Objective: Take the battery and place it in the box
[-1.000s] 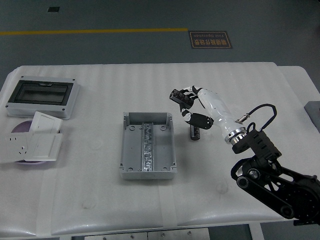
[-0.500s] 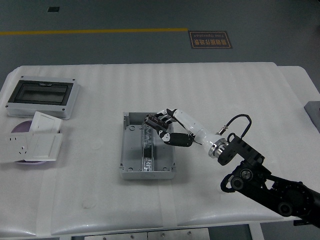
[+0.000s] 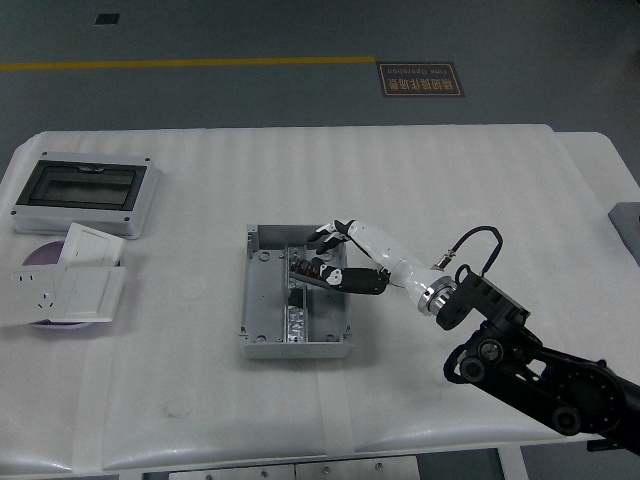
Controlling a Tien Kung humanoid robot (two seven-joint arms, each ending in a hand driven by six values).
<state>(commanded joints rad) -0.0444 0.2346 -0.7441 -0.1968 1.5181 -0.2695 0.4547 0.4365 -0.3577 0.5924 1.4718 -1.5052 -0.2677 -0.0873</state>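
The grey open box [image 3: 262,300] stands in the middle of the table. The dark battery [image 3: 308,267] lies inside it, against the metal rail near the far right part. My right hand [image 3: 327,256] reaches in from the right over the box's far right corner. Its white fingers [image 3: 326,233] are spread above the battery and the black thumb [image 3: 355,279] lies just right of it. The hand looks let go of the battery. The left arm is out of view.
A grey enclosure with a dark window [image 3: 80,190] sits at the far left. White socket plates [image 3: 72,282] lie in front of it on a purple disc [image 3: 40,254]. My right arm's black links [image 3: 530,375] cover the near right of the table.
My right hand carried the battery left from the table beside the box to over the box, lowered it inside, and its fingers have spread away from it.
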